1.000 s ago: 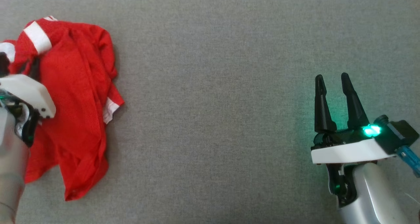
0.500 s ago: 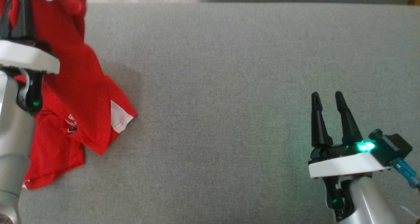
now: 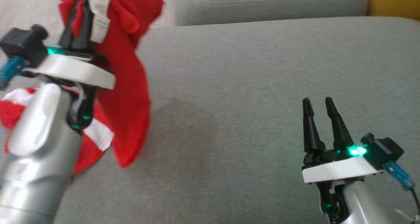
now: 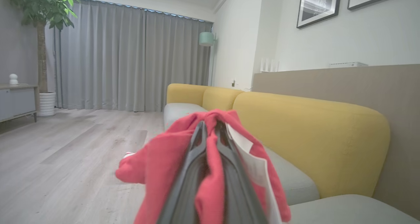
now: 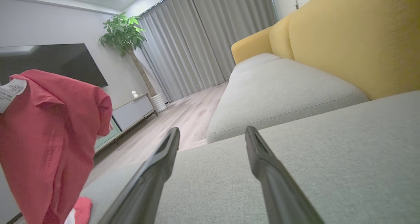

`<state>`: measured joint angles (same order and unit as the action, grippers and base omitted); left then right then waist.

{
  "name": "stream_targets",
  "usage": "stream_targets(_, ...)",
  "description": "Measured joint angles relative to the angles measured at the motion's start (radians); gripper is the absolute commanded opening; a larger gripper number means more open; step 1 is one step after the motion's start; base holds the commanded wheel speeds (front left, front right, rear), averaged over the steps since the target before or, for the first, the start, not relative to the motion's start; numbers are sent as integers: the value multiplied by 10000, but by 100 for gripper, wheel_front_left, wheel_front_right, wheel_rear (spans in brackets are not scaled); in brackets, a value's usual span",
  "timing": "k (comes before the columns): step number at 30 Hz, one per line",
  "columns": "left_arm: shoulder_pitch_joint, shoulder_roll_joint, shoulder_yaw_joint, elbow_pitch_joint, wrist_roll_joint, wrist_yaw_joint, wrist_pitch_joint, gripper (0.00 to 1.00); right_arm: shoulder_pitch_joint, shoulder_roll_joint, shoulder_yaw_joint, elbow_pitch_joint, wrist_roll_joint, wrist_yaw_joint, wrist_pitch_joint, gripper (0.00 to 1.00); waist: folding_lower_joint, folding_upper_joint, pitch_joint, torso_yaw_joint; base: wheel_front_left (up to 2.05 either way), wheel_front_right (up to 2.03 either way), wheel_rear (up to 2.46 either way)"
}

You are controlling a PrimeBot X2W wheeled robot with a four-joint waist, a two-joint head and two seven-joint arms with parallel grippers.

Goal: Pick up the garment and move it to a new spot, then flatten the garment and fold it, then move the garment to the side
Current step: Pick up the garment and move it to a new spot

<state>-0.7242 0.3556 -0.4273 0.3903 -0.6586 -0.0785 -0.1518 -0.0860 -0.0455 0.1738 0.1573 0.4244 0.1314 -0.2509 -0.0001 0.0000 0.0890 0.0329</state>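
Note:
The garment (image 3: 128, 86) is a red shirt with white trim and a white label. It hangs off the grey seat cushion (image 3: 249, 86) at the left, bunched over my left gripper (image 3: 80, 7), which is shut on its cloth. In the left wrist view the red garment (image 4: 210, 184) is pinched between the two dark fingers (image 4: 188, 171). My right gripper (image 3: 318, 102) stands open low at the right, apart from the cloth, with nothing between its fingers. The right wrist view shows the hanging garment (image 5: 49, 142) at its left edge and the open right gripper (image 5: 211, 132) over the cushion.
A second grey cushion (image 3: 262, 4) lies beyond the near one, with a yellow backrest (image 4: 311, 135) along the sofa. Wood floor (image 4: 65, 145), a potted plant (image 5: 123, 32), a low cabinet (image 5: 133, 111) and curtains (image 4: 131, 60) lie beyond the sofa's end.
My left gripper has lifted the garment off the cushion and carried it up and rightward. The head camera has tilted up, bringing the far cushion into sight. The right gripper stays open.

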Motion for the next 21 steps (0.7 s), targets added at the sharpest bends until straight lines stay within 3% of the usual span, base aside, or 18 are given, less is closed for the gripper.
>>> stream_targets(9,225,-1103,-681,-366,-249,144,360,0,-63,2,462,-17,259,0,0,100,1,0,128,-1342,0,0,0)
stream_targets(18,-929,-2305,-1187,1112,-94,169,128,0,-773,-4,849,-174,736,0,0,100,2,0,734,-2892,0,0,0)
stream_targets(19,-1128,-2403,-1208,1407,-82,169,56,16,-805,-4,849,-176,796,0,0,100,2,0,810,-3042,0,0,0)
stream_targets(20,-1323,-2439,-1281,1708,27,161,-27,100,-818,-4,853,-176,840,0,0,100,2,0,886,-3177,0,0,0)
stream_targets(21,-1517,-2472,-1369,2046,182,151,-90,100,-826,-6,880,-178,890,0,0,100,2,0,960,-3304,0,0,0)
